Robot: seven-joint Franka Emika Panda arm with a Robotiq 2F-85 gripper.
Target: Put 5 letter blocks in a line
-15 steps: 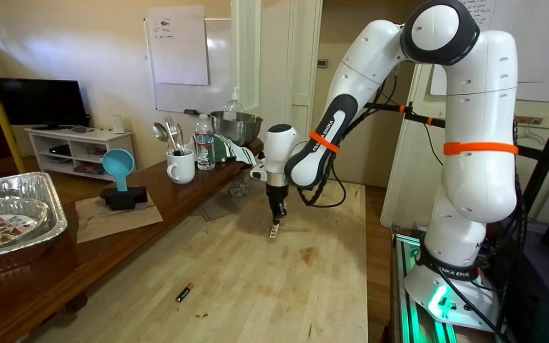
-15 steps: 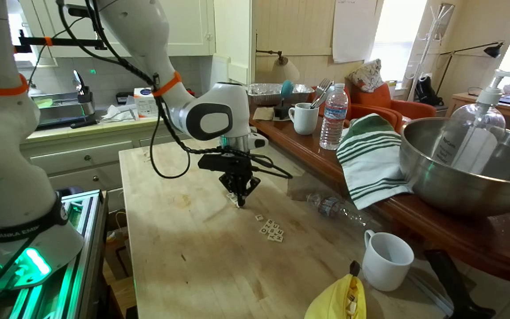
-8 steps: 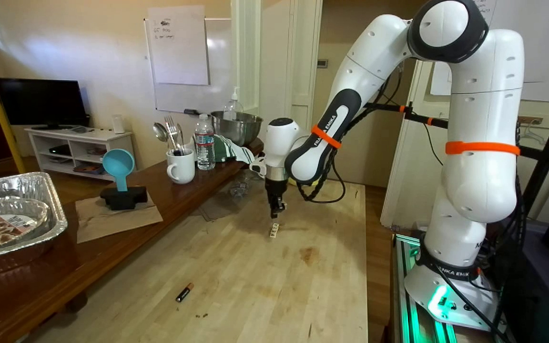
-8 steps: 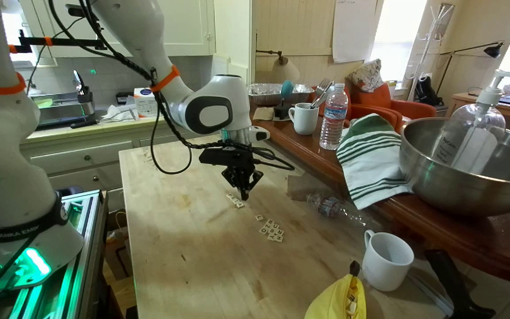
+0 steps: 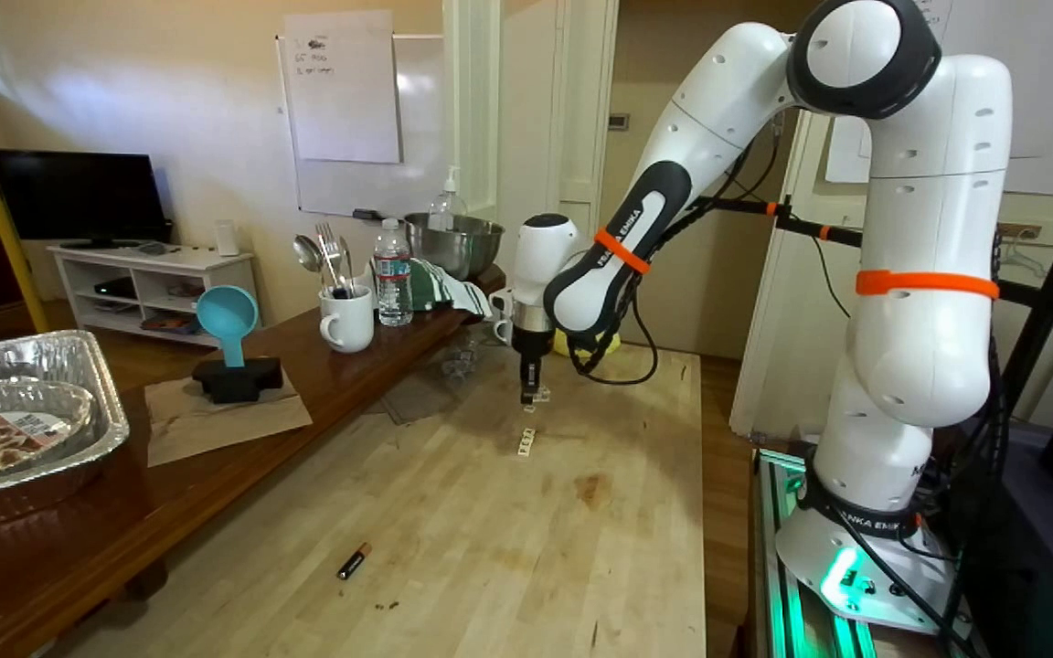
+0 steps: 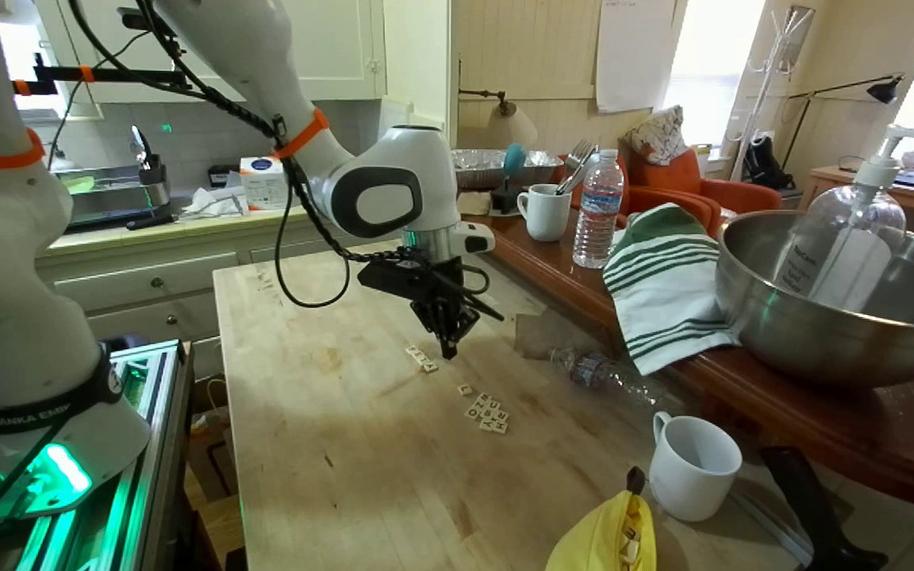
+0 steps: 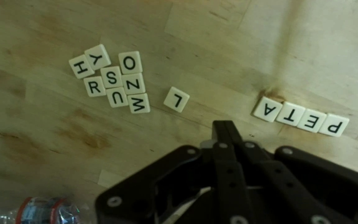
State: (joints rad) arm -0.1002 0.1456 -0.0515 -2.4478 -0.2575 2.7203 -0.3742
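Easily the biggest thing is the white robot arm [image 5: 929, 210], which arches up from its base and reaches down over the pale wooden desk [image 5: 490, 548]. Alongside that desk runs a dark wooden ledge [image 5: 133, 498]. On the ledge sits a steel bowl [image 6: 822, 341], with a green-striped towel [image 6: 651, 277] draped over the edge just beside it and a pump bottle [image 6: 846, 254] standing inside the bowl. A clear plastic bottle [image 6: 600, 373] lies on its side near the ledge, and a yellow pouch [image 6: 596, 539], cut off at the bottom of an exterior view, has a white mug [image 6: 695, 468] upright just beside it. Next in size come the fingers [image 7: 219, 137], hanging above the desk, pointing down and clenched against each other. A battery [image 5: 354, 561] rests well apart from them.

Smallest are the letter blocks [image 7: 291, 114], lying flat on the desk. Four of them, lettered P, E, T and A, form a line, each touching the next; they appear upside down in the wrist view. A block marked L [image 7: 176, 99] lies alone between that line and a close cluster [image 7: 111, 77] of eight, nearer the cluster. In the wrist view the fingers come between the L and the A [image 7: 267, 109].
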